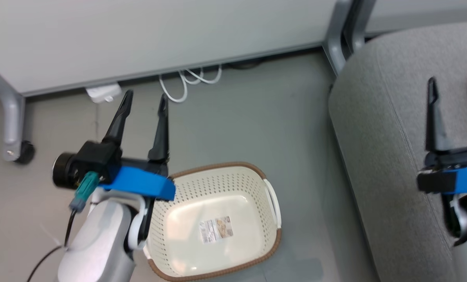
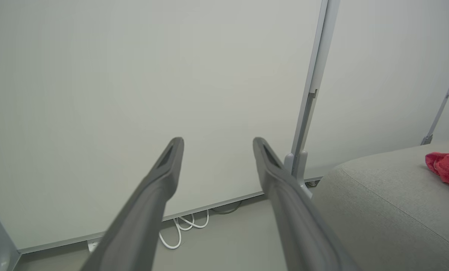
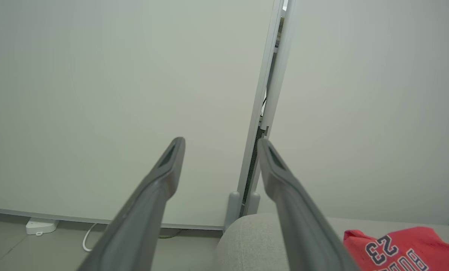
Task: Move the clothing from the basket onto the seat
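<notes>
Basket: the basket [image 1: 217, 182] stood on the floor nearest the robot, at 6 o'clock in the head view. Inside it lay a paper label [image 1: 216, 229] and no garment.
Left gripper: the left gripper [image 1: 146, 96] hung at 10 o'clock from the basket, fingers spread wide, holding nothing.
Right gripper: the right gripper [image 1: 452, 78] was over the seat [image 1: 382, 117] at 3 o'clock, also wide apart and empty.
Clothing: the clothing [image 3: 405, 248], red with a dark, white-edged "23", lay on the seat, at 5 o'clock in the right wrist view, near the right finger.
Step in hand: the moving seemed finished. A good ending would be to lift the right arm straight away from the fabric, so that no finger drags it.
Farther around: a white cable [image 1: 186, 84] and a small white adapter [image 1: 103, 93] lay at 12 o'clock, under the pale partition [image 1: 159, 35].
In the way: a grey metal leg [image 1: 337, 51] stood at 1 o'clock beside the seat corner; a wide swing might meet it.
</notes>
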`<state>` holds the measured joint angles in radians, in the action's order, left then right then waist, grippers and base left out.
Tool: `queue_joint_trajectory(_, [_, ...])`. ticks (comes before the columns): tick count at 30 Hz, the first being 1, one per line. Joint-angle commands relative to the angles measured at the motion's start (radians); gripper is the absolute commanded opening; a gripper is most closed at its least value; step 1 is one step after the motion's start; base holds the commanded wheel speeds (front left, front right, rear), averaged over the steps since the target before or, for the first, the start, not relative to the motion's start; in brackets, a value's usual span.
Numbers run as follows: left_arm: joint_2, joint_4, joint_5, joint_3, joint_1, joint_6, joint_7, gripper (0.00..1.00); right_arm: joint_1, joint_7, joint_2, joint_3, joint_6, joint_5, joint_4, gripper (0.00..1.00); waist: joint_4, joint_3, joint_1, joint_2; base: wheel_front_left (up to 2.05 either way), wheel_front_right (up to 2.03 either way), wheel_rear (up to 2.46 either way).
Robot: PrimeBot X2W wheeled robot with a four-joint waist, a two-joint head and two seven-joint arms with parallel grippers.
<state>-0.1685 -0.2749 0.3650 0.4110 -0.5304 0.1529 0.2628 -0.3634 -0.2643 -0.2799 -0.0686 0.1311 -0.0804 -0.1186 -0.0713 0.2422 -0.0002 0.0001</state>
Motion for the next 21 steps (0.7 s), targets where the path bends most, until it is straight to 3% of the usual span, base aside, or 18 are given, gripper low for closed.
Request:
queue_joint_trajectory(1, [0.003,0.008,-0.010,-0.018,0.023,-0.005,0.003,1.00,0.026,0.000,0.009,0.009,-0.001,0.002,-0.002,1.00,0.048,-0.056,0.0002,-0.0001,0.00,0.00,0.00])
queue_joint_trajectory(7, [0.050,0.027,-0.076,-0.136,0.184,-0.065,0.003,1.00,0.111,0.000,0.052,0.061,-0.001,-0.005,-0.025,1.00,0.094,-0.149,0.0002,-0.0001,0.00,0.00,0.00])
queue_joint_trajectory(21, [0.104,0.080,-0.169,-0.280,0.384,-0.157,0.003,1.00,0.281,0.000,0.136,0.052,-0.001,-0.031,-0.061,1.00,0.150,-0.242,0.0002,-0.0001,0.00,0.00,0.00])
